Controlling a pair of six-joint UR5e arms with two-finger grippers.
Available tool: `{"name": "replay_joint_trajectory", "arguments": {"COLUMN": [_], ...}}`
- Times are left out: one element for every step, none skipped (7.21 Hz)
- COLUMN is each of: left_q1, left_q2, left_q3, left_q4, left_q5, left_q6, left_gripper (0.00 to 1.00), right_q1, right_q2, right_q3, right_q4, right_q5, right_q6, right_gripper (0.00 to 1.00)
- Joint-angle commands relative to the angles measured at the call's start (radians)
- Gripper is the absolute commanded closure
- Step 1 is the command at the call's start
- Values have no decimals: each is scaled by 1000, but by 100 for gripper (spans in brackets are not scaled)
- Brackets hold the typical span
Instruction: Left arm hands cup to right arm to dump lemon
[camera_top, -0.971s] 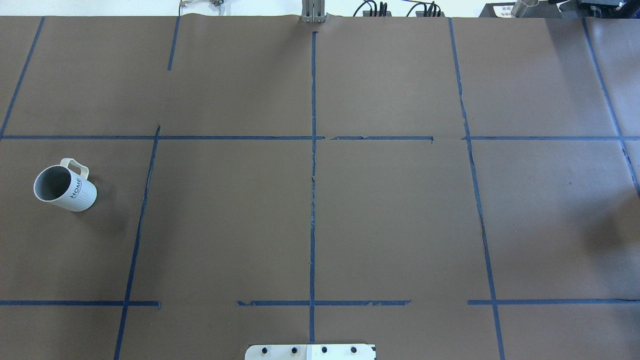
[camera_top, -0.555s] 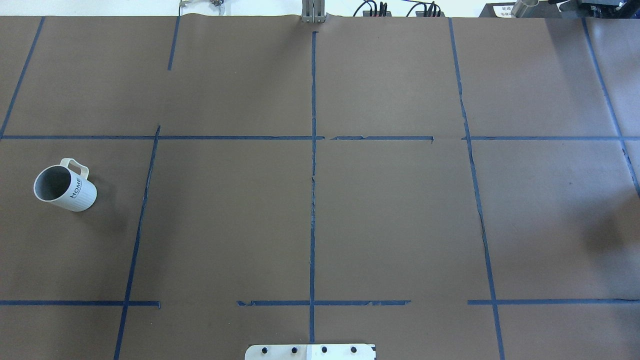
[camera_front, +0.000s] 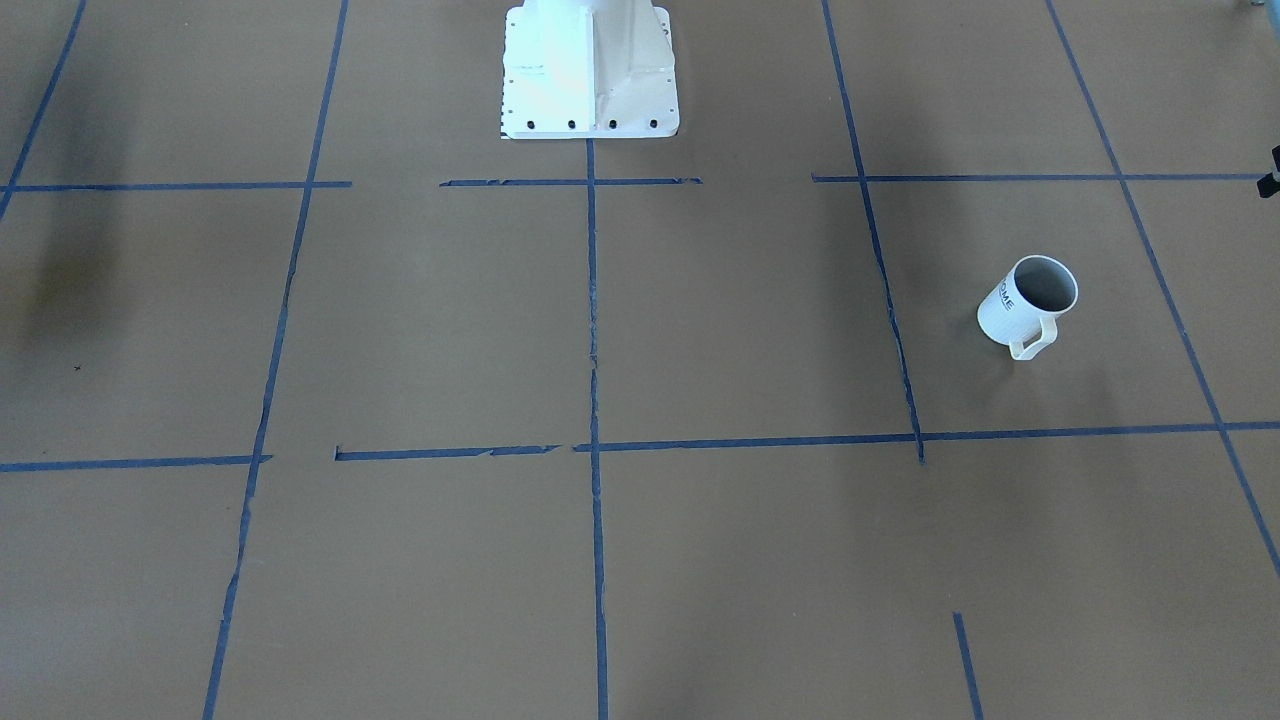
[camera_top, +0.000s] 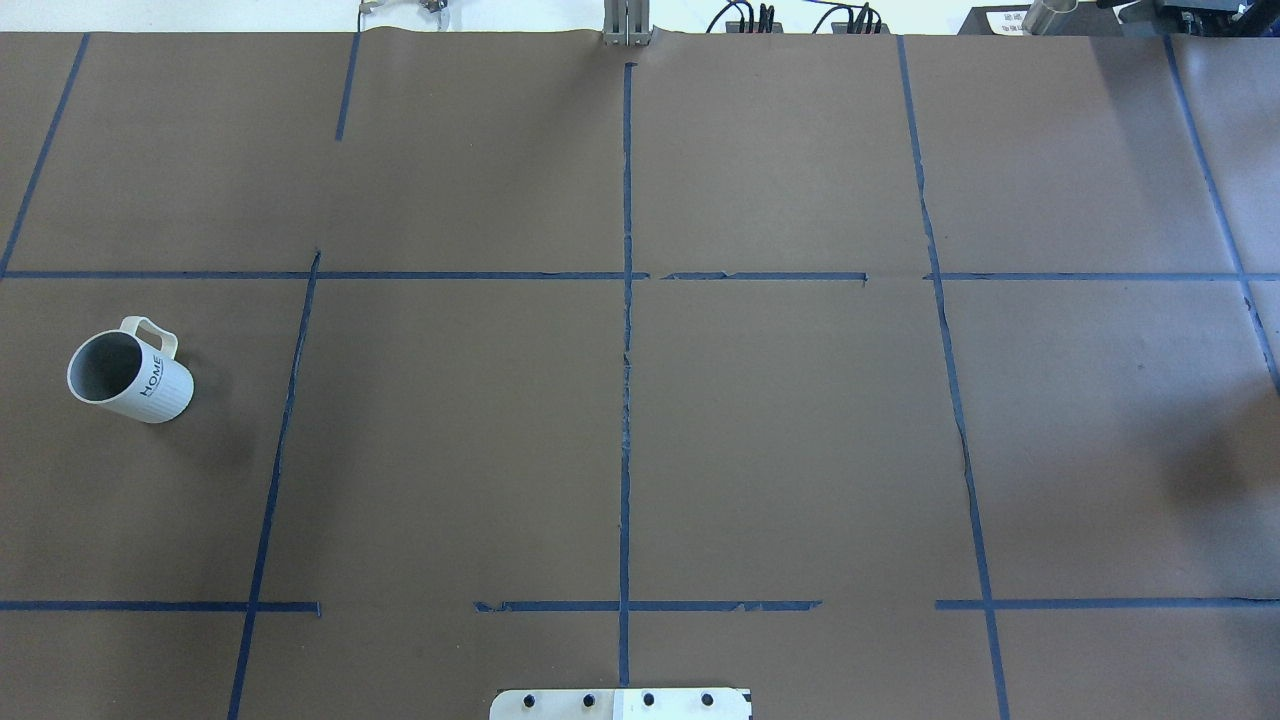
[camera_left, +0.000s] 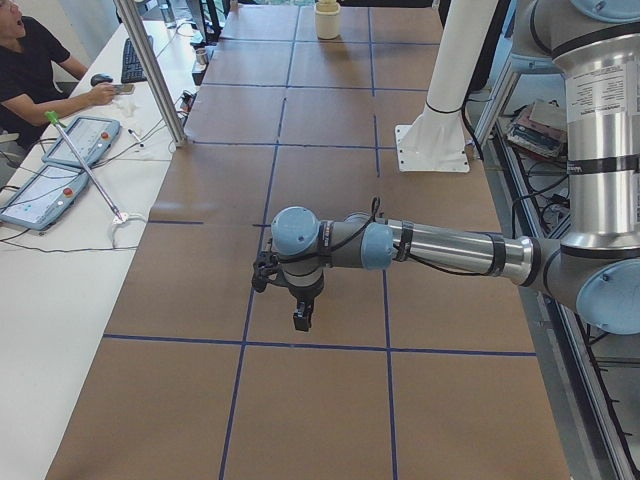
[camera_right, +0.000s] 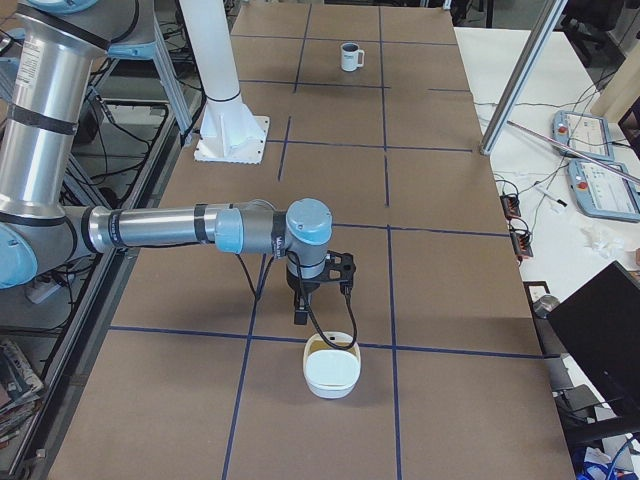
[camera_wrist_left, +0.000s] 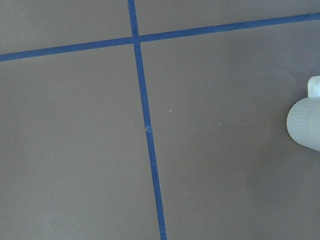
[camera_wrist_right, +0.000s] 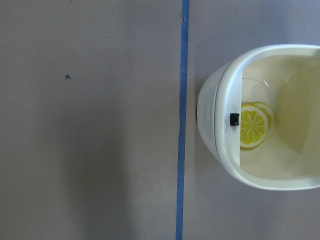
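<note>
The white ribbed cup (camera_top: 130, 375) marked "HOME" stands upright near the table's left end, its grey inside showing no lemon; it also shows in the front view (camera_front: 1030, 303), far off in the right view (camera_right: 350, 57), and at the left wrist view's right edge (camera_wrist_left: 306, 125). Yellow lemon slices (camera_wrist_right: 255, 125) lie in a white bowl (camera_wrist_right: 220, 140) at the table's right end (camera_right: 332, 372). My left gripper (camera_left: 300, 315) hangs over bare table near the cup; I cannot tell if it is open. My right gripper (camera_right: 300, 312) hangs just beside the bowl; I cannot tell its state.
The robot's white pedestal (camera_front: 590, 70) stands at the table's robot-side edge. Blue tape lines (camera_top: 625, 350) grid the brown table. An operator (camera_left: 30, 60) sits at a side desk with tablets (camera_left: 60, 150). A metal post (camera_left: 150, 70) rises at the far edge.
</note>
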Motion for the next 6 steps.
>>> {"name": "replay_joint_trajectory", "arguments": {"left_q1": [0, 0, 0, 0, -1, 0], "left_q2": [-3, -5, -6, 1, 4, 6], "left_q3": [-2, -5, -9, -10, -8, -2], "left_q4": [0, 0, 0, 2, 2, 2], "left_q5": [0, -2, 0, 3, 3, 7], "left_q6": [0, 0, 0, 2, 0, 0], "left_gripper": [0, 0, 0, 0, 0, 0], "right_q1": [-1, -1, -1, -1, -1, -1], "right_q2": [2, 2, 3, -1, -5, -5], "right_q3": [1, 1, 0, 0, 0, -4], "right_q4": [-1, 1, 1, 2, 4, 5], "right_q5": [0, 0, 0, 12, 21, 23], "right_q6": [0, 0, 0, 0, 0, 0], "right_gripper": [0, 0, 0, 0, 0, 0]}}
